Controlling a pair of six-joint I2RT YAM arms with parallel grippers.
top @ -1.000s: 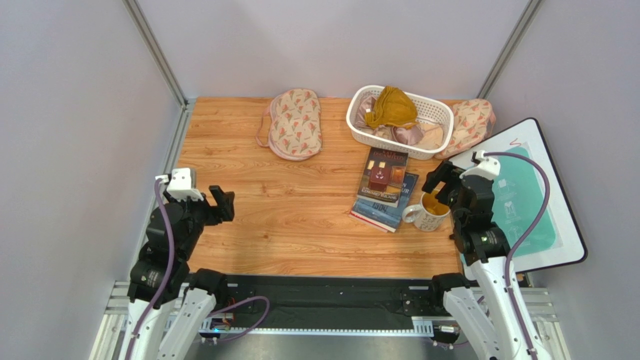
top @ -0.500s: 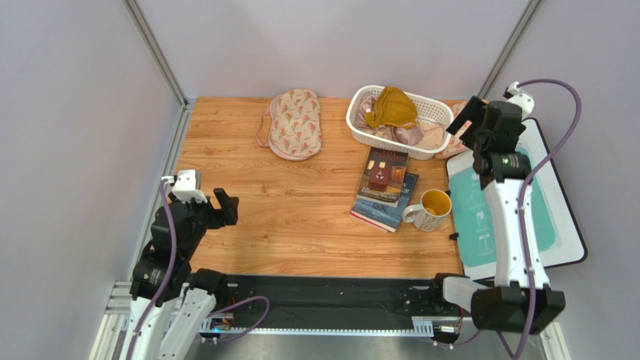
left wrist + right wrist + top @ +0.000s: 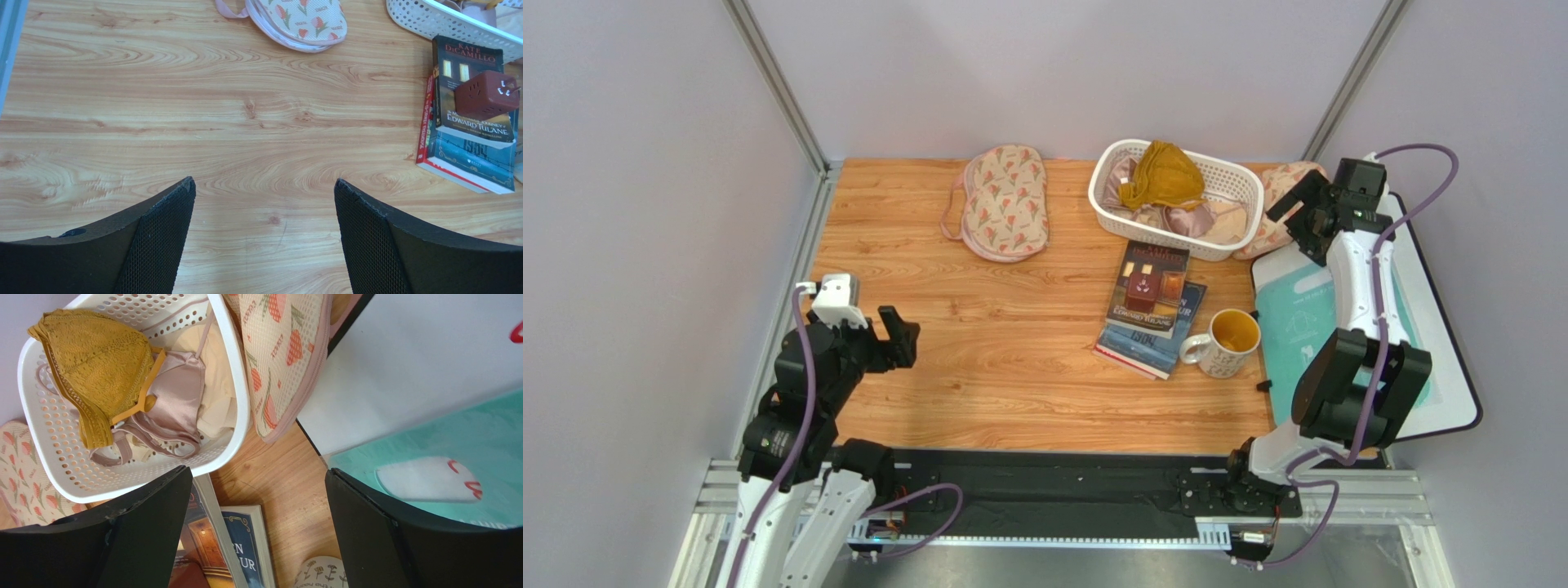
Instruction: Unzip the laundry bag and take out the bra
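Observation:
Two floral laundry bags lie at the back of the table. One laundry bag (image 3: 1004, 202) (image 3: 301, 21) lies flat left of the basket, its zip shut. The other (image 3: 1290, 199) (image 3: 279, 361) leans between the basket and the white board. My right gripper (image 3: 1303, 211) (image 3: 258, 470) hovers open just above and beside that right bag, holding nothing. My left gripper (image 3: 895, 337) (image 3: 263, 180) is open over bare wood near the front left, far from both bags. The bra is in the basket.
A white perforated basket (image 3: 1109, 202) (image 3: 239, 410) holds a mustard-yellow garment (image 3: 1161, 172), a pinkish satin one (image 3: 175, 398) and pale cream fabric. Stacked books (image 3: 1151, 306) with a red-brown cube (image 3: 485, 95), a mug (image 3: 1225, 343) and a white board with a teal mat (image 3: 1382, 331) fill the right.
My right arm swung from beside the mug up to the far right, over the bag by the basket. The left gripper crept slightly forward. Both stayed open.

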